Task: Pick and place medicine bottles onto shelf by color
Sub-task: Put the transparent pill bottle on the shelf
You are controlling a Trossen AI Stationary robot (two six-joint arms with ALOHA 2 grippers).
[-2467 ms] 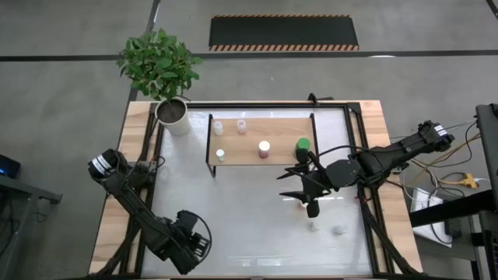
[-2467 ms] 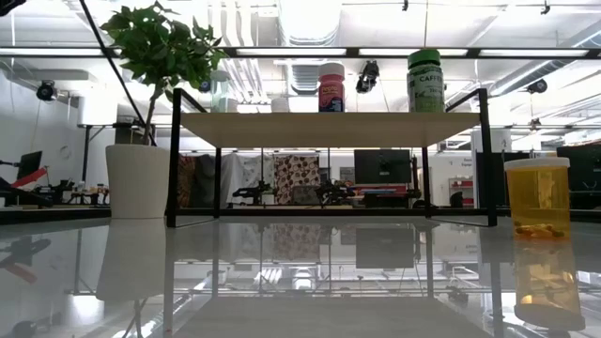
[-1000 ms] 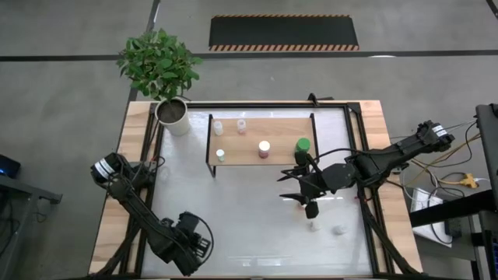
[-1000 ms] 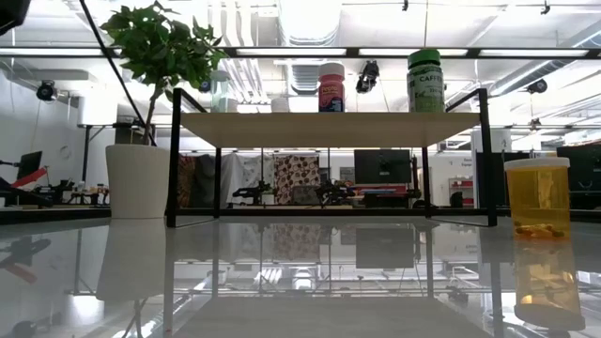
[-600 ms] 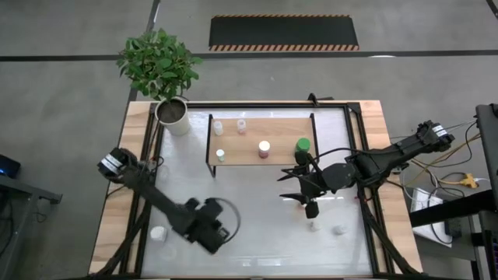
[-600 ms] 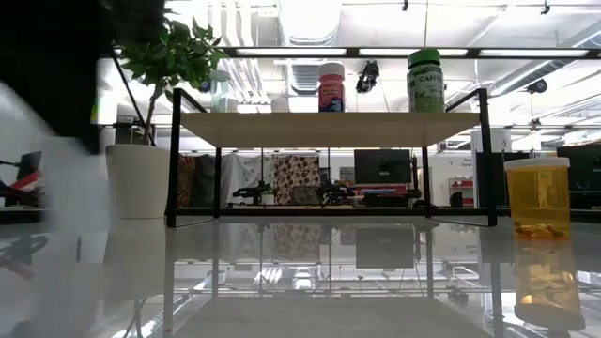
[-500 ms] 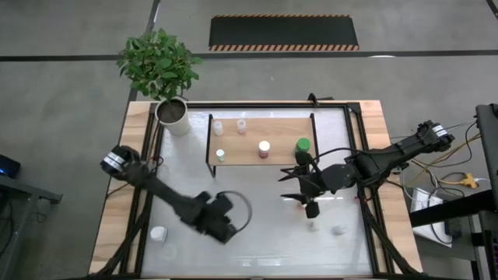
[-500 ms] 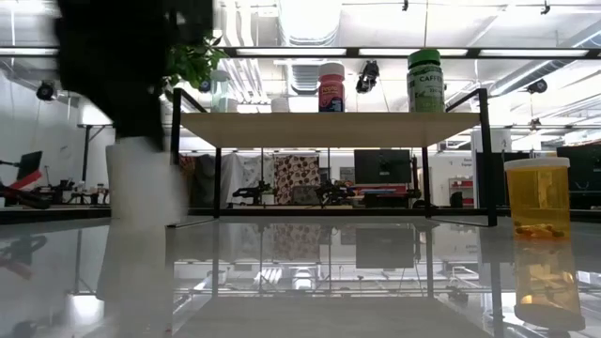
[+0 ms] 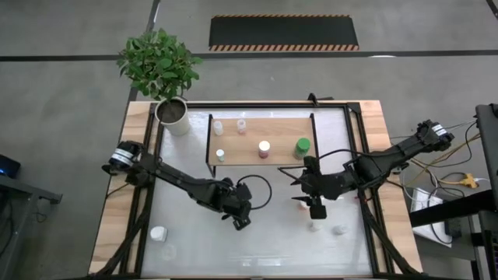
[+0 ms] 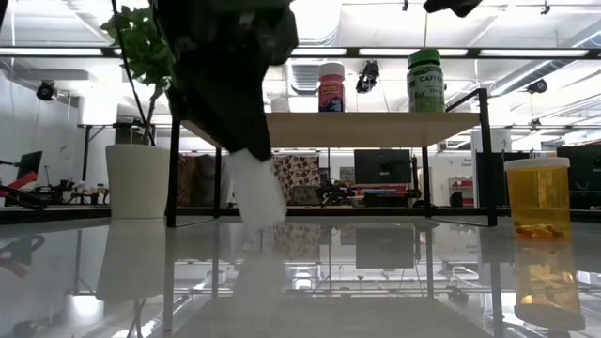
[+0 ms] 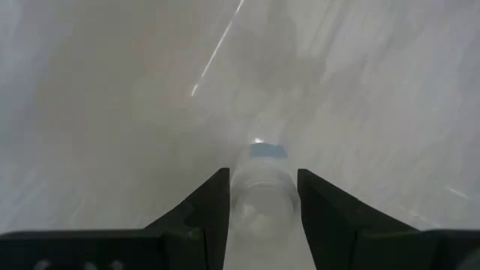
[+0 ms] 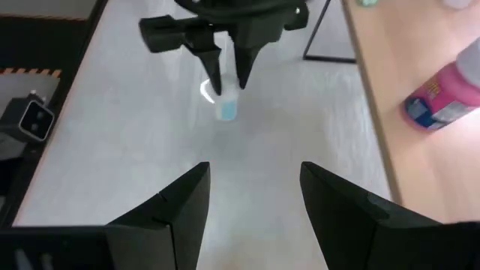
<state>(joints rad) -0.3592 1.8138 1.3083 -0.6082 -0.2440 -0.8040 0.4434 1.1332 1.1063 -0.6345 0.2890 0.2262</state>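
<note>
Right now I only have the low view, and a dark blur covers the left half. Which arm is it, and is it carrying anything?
Observer: Left arm. Its pincer is shut on a small clear bottle with a blue lower end.
Operator: Right pincer?
Observer: The right pincer is open and empty, over the table near the front right corner of the shelf.
Operator: Bottles on the shelf?
Observer: Five seen from above, including the green-capped bottle.

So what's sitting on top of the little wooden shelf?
On the shelf stand a green-capped bottle, a pink bottle with a white cap and three small white bottles. The right end effector covers a bit of its front right corner.
</note>
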